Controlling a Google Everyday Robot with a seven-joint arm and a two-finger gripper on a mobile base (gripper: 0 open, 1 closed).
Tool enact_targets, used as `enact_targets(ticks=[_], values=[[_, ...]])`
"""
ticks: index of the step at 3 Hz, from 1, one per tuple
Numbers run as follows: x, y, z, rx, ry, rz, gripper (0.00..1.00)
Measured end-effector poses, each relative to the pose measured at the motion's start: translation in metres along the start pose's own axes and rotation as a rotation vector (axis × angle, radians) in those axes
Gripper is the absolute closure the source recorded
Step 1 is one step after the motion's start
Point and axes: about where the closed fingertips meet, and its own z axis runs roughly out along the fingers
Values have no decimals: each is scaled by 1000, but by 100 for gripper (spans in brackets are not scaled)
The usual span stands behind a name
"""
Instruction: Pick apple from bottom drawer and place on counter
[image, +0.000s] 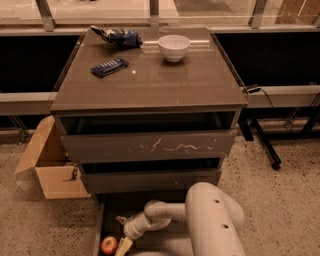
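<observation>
The apple (108, 245), small and red with a yellowish patch, lies in the front left corner of the pulled-out bottom drawer (102, 216) at the bottom of the camera view. My gripper (121, 235) reaches down into that drawer from the white arm. It sits just right of the apple, with one pale fingertip (123, 245) beside it and the other above and behind. The fingers look spread, with nothing held between them. The glossy brown-grey counter (165, 82) tops the cabinet above.
On the counter stand a white bowl (174, 47), a dark blue packet (109, 66) and a crumpled blue bag (118, 36). An open cardboard box (50, 162) sits on the floor left of the cabinet. The scratched top drawer front (150, 146) stands slightly out.
</observation>
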Motion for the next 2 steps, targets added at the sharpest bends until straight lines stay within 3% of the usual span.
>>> enact_targets(ticks=[2], values=[[-7,2,22,-42,-42,10,0]])
